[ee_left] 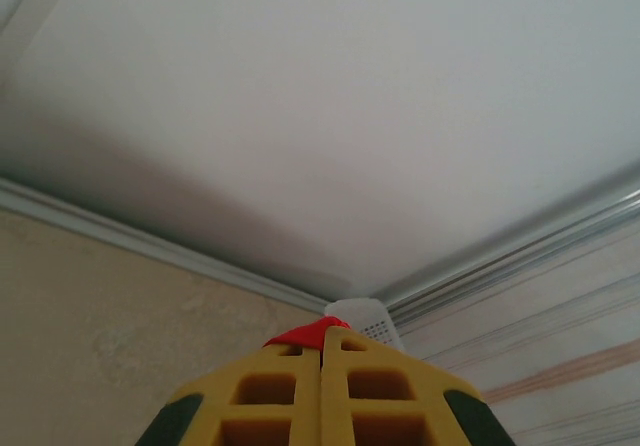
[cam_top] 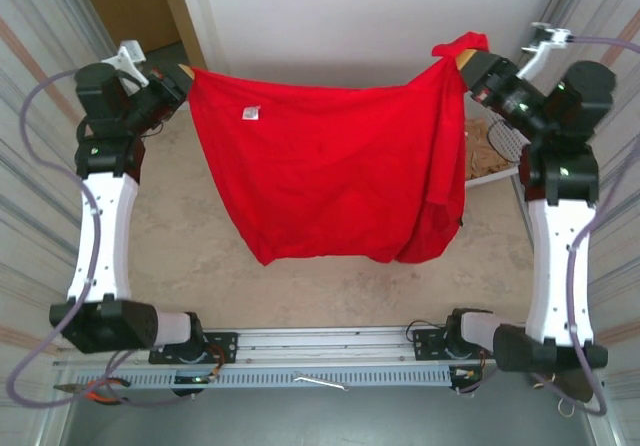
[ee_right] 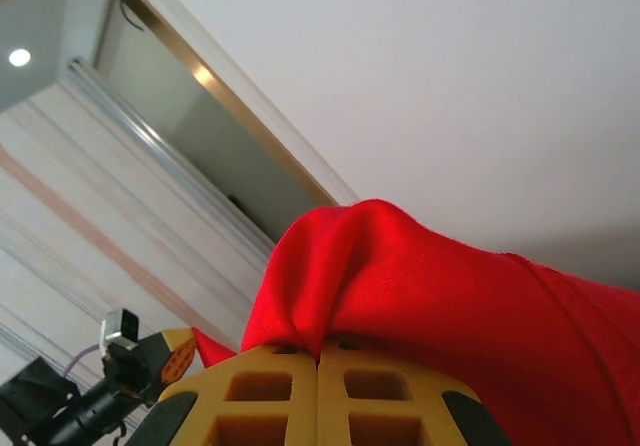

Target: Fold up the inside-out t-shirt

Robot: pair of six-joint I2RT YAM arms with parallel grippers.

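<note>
From above, the inside-out t-shirt [cam_top: 330, 176] hangs over the far table [cam_top: 200, 266], stretched left to right between the left gripper [cam_top: 183, 76] and the right gripper [cam_top: 462, 61], each pinching a top corner (the right side bunches).

Left wrist: jaws pressed together on a red sliver.

Right wrist: jaws clamp a thick fold.

The shirt's long axis runs arm to arm, so lowering it likely needs both together.

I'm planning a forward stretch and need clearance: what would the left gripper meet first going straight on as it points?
Beyond the t-shirt edge pinched in the left gripper, probably the white wall; a white perforated object sits near that line, depth unclear.
</note>
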